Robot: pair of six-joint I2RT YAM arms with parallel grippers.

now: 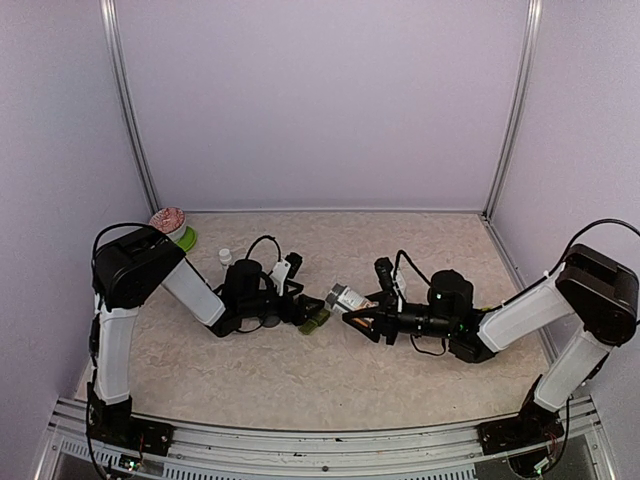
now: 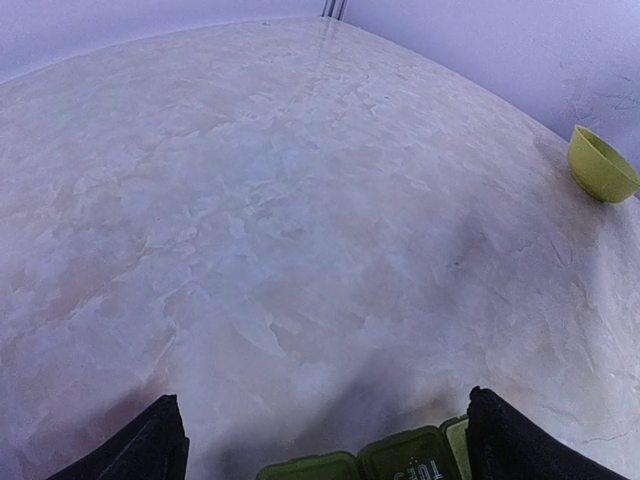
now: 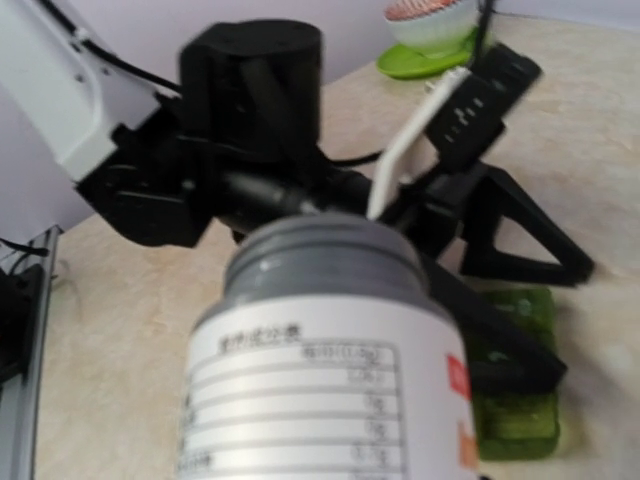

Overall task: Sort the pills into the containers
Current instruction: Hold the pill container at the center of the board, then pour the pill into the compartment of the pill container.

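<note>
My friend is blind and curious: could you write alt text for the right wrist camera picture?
A white-labelled pill bottle with a grey top fills the foreground, close to the camera. Behind it, the left arm's black claw is open at a dark green pill box on the beige table.

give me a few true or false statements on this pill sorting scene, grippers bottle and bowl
1. The right gripper holds a white bottle. True.
2. The bottle's grey cap is off. False: it sits on the bottle.
3. The left gripper is shut on the containers. False: its jaws stand open, and the containers lie between its fingers.
4. In the top view the white bowl stands at the far left of the table. True.
</note>
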